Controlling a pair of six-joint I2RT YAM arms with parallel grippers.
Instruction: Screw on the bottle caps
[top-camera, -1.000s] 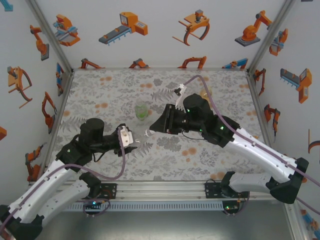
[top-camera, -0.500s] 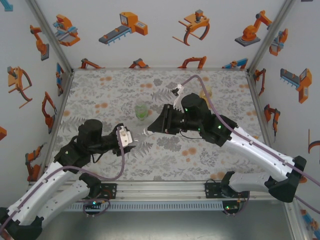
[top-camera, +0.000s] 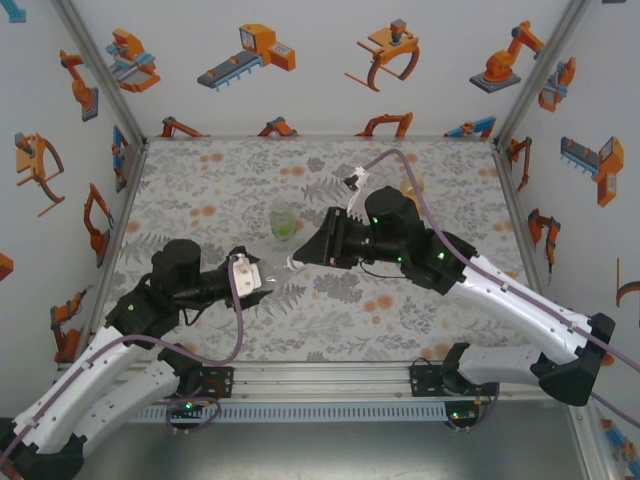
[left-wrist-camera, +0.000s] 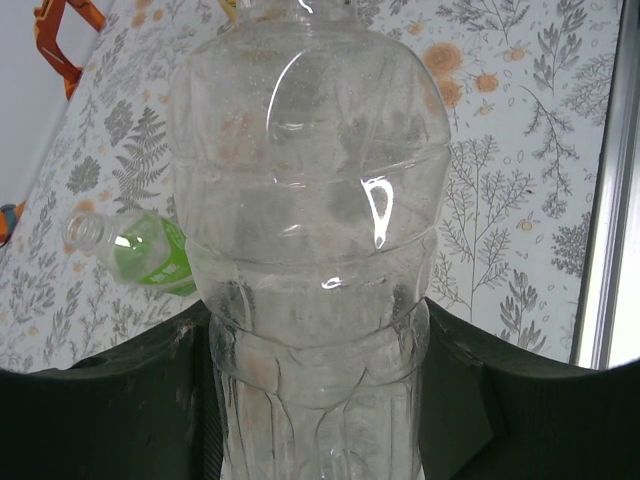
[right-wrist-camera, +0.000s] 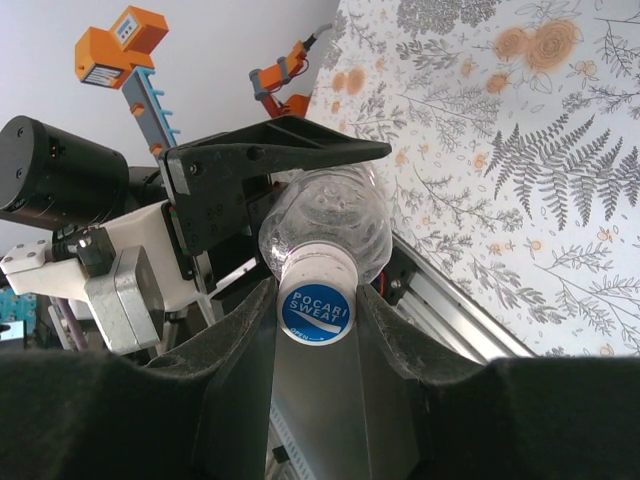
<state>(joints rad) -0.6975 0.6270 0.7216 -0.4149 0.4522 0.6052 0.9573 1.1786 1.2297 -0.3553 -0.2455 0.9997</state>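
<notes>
Colourless bottle (left-wrist-camera: 310, 200) — gripped in the left claw (top-camera: 262, 278). The dark fingers (left-wrist-camera: 130, 400) press on its lower body from both sides, so the claw stands about a bottle's width apart, holding. In the top view the bottle lies roughly level over the flower-print counter (top-camera: 200, 190), neck pointing away from the left claw toward the right one. It does not touch the counter.

At the neck end sits the white cap with a blue centre (right-wrist-camera: 317, 305), lettered POCARI SWEAT. It is on the bottle's mouth, facing straight back into the right wrist camera. The right claw (top-camera: 293, 264) is drawn narrow on it, with one finger (right-wrist-camera: 235, 360) against each side of the rim. Bottle shoulder visible just past the cap. Beyond that are the left claw's black finger and white body, tip to tip with the right claw. How far the cap is threaded on — cannot tell.

Green-tinted bottle (left-wrist-camera: 150, 255): past the left claw's tips and off to the left of the held bottle in the left wrist view, neck open. In the top view it stands on the counter just beyond the point where the two claws meet, clear of both.

Pale yellowish object (top-camera: 411, 186) beyond the right claw's wrist, mostly hidden by the arm and too covered to name.
</notes>
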